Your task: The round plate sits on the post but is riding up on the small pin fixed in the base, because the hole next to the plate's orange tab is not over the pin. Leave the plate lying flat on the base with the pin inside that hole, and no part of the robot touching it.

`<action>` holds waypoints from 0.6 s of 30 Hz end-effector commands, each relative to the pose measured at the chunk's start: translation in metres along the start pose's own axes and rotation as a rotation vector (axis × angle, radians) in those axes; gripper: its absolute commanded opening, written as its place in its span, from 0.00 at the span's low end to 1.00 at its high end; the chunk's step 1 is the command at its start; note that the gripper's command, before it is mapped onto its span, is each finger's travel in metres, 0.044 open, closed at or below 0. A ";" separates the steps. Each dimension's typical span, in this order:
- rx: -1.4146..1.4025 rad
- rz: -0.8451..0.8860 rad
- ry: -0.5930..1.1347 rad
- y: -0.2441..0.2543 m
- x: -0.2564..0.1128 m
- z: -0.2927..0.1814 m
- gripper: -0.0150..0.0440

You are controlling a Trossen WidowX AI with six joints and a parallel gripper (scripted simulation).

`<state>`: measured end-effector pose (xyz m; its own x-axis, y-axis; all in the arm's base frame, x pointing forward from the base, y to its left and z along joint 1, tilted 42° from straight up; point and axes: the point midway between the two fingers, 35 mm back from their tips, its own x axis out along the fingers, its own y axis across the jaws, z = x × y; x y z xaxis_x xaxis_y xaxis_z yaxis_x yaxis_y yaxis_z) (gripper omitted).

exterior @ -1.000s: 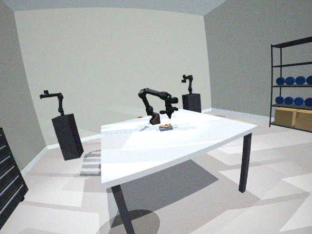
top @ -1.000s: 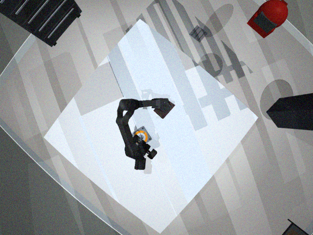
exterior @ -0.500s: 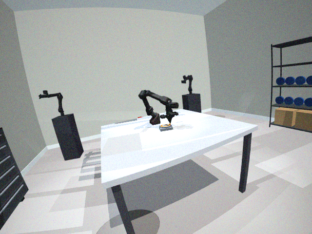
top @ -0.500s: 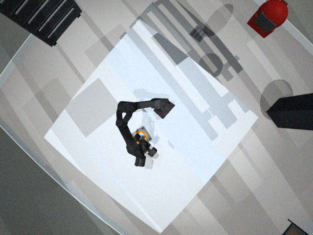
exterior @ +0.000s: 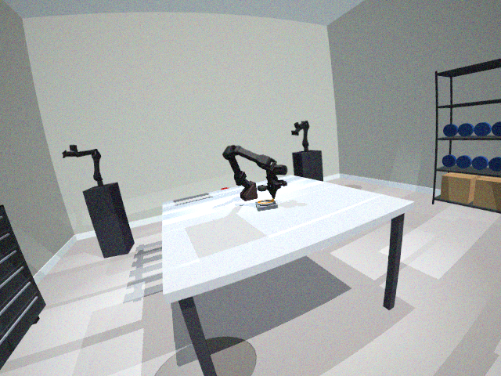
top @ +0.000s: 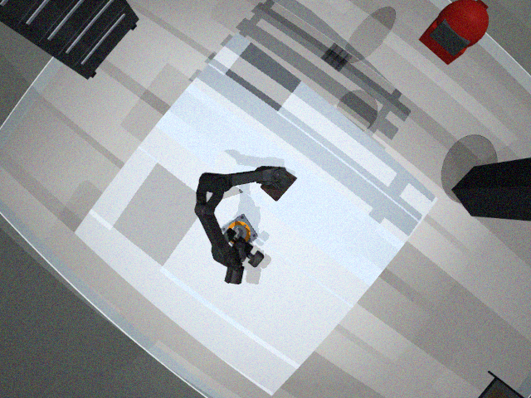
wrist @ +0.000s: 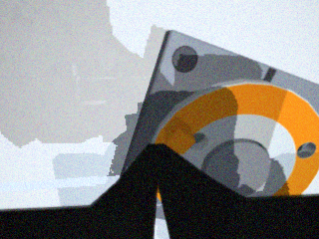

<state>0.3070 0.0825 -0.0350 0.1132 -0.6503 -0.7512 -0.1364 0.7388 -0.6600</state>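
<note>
The round plate point(top: 247, 227) point(exterior: 264, 201) point(wrist: 259, 99), with an orange ring and pale middle, sits around the post point(wrist: 251, 158) above the square grey base point(exterior: 267, 207) point(wrist: 214, 72). In the exterior view it looks slightly tilted, higher on the right. A hole point(wrist: 306, 149) shows in the ring at the wrist view's right. I cannot tell where the pin is; the ring's near part is hidden behind the fingers. My gripper point(top: 231, 233) point(exterior: 273, 198) point(wrist: 156, 151) is shut and empty, pointing down, its tips at the plate's edge. Contact cannot be told.
The base stands on the white table point(top: 299, 278) point(exterior: 323, 210), near the arm's brown mount point(top: 279, 186) point(exterior: 248, 191). My forearm arches over one side of the base. Two other arms stand on black pedestals point(exterior: 108, 220) point(exterior: 307, 164) beyond the table.
</note>
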 end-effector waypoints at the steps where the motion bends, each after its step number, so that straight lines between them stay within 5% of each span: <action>1: 0.006 -0.003 -0.005 -0.005 0.000 0.008 0.25; 18: 0.007 -0.004 -0.005 -0.019 -0.001 0.024 0.25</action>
<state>0.3280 0.0760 -0.0256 0.1173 -0.6498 -0.7510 -0.1326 0.7392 -0.6603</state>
